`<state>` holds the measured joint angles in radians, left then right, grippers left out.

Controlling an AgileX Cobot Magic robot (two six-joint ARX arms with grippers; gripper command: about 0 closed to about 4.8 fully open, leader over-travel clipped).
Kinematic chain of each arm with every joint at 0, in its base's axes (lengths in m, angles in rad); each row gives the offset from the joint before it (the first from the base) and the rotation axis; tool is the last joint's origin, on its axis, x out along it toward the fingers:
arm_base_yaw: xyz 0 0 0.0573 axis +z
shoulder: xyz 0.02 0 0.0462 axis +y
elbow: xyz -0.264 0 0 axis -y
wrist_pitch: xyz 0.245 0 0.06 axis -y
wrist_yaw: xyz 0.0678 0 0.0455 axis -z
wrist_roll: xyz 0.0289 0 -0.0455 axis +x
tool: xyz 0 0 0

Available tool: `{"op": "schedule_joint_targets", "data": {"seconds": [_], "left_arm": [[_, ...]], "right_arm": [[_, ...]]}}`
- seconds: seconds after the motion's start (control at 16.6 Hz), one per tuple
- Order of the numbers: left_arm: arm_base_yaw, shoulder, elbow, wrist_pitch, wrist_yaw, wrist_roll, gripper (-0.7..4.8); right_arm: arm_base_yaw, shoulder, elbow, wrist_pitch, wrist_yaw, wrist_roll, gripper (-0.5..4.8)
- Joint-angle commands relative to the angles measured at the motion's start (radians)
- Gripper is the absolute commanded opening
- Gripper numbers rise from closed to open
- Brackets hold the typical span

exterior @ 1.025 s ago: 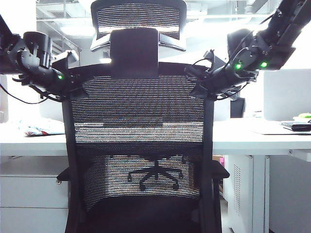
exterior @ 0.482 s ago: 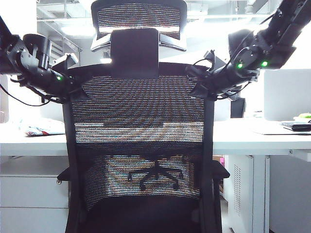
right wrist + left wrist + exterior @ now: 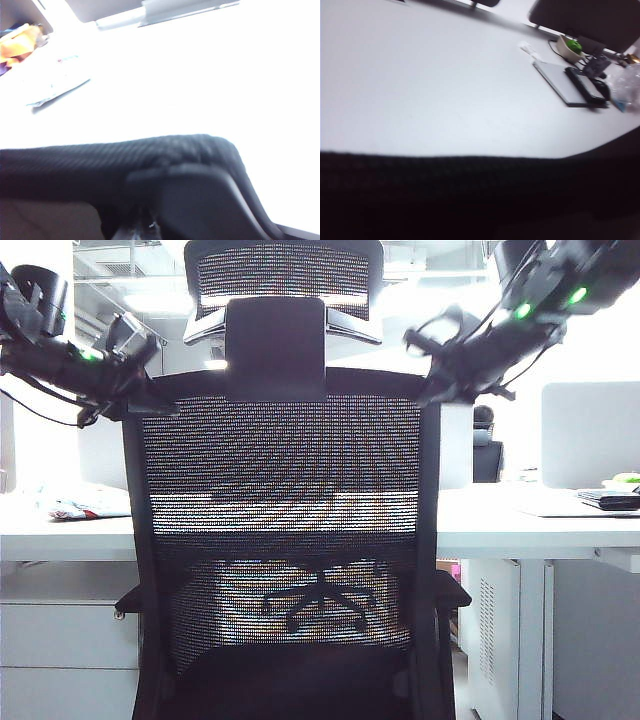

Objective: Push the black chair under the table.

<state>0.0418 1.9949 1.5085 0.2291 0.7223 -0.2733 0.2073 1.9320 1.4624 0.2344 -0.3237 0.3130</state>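
The black chair [image 3: 280,540] stands with its mesh back filling the middle, the table [image 3: 520,525] running behind it. At ten o'clock the left gripper [image 3: 135,390] sits at the backrest's upper corner; at two o'clock the right gripper [image 3: 440,365] meets the opposite corner.

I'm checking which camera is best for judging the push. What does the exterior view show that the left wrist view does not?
Only the exterior view shows the left gripper and right gripper at the top corners of the black chair, plus its headrest, armrests and the drawer unit.

Only the left wrist view shows the tabletop from above, with a bowl holding something green and a dark monitor.

Both show the table and the chair's dark mesh; neither shows whether the grippers are open.
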Motion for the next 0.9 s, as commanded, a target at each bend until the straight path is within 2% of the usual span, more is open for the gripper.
{"op": "schedule_joint_targets", "data": {"seconds": [0.06,0.3,0.54,0.66,0.9], "left_arm": [[0.004,-0.058,0.008,-0.116,0.007,0.05,-0.06],[0.003,-0.158,-0.021,-0.282,0.008,0.154,-0.06],[0.005,-0.377,-0.159,-0.297,-0.02,0.154,-0.06],[0.004,-0.545,-0.239,-0.307,-0.079,0.148,-0.06],[0.003,-0.855,-0.376,-0.349,-0.163,0.138,-0.06]], "right_arm": [[0.009,-0.116,-0.117,0.047,0.011,-0.006,-0.05],[0.014,-0.257,-0.293,0.092,0.014,0.013,-0.06],[0.015,-0.428,-0.417,0.09,0.013,0.061,-0.05],[0.015,-0.551,-0.47,0.071,0.014,0.084,-0.06],[0.014,-0.784,-0.493,-0.078,0.014,0.076,-0.06]]}}
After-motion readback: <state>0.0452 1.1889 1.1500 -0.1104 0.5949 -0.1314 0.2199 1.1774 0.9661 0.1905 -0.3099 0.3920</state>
